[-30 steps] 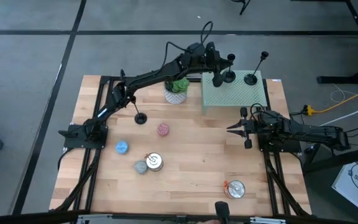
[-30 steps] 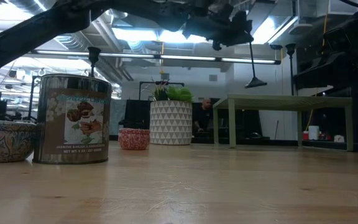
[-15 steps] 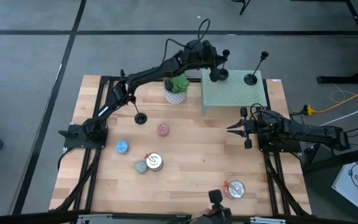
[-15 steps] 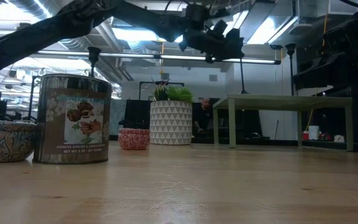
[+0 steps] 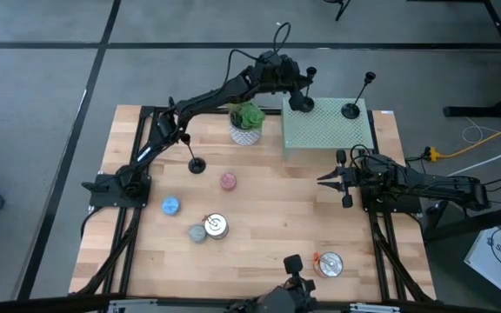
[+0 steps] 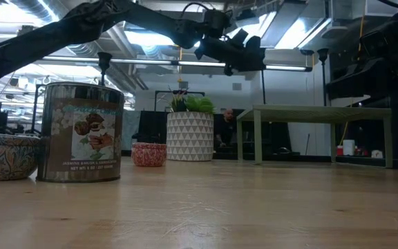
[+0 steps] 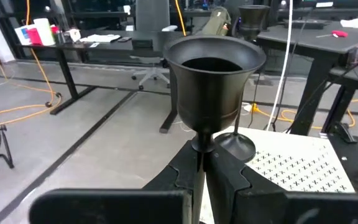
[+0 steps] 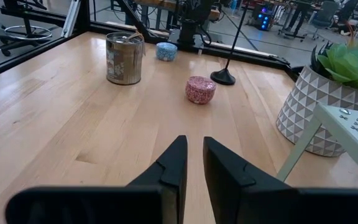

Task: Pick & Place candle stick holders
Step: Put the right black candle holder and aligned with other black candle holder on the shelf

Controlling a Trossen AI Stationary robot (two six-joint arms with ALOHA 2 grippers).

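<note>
Three black candle stick holders show. One stands on the green perforated platform (image 5: 329,130) with its base (image 5: 351,111) at the far right. One stands on the wood table by its base (image 5: 197,165). My left gripper (image 5: 296,80) is shut on the third holder (image 5: 303,102) over the platform's far left part. Its cup (image 7: 213,68) shows in the left wrist view. My right gripper (image 5: 322,181) hovers low over the table's right side, empty, with only a narrow gap between its fingers (image 8: 174,163). My left gripper pinches the holder's thin stem (image 7: 201,157) just under the cup, between its two fingers. The fingers come about level from the table's left side and lie across the stem. The holder stands upright, its base (image 5: 303,103) at the platform's top. I cannot tell whether the base rests there.
A plant in a white patterned pot (image 5: 247,126) stands left of the platform. Pink (image 5: 228,181), blue (image 5: 170,206) and grey (image 5: 197,233) candles and a tin (image 5: 217,226) lie mid-left. Another tin (image 5: 330,263) sits near the front right.
My left gripper has moved a little toward the table's far left with the holder and come down. The holder was tilted with its base clear above the platform; now its stem is upright and its base is down at the platform's top.
</note>
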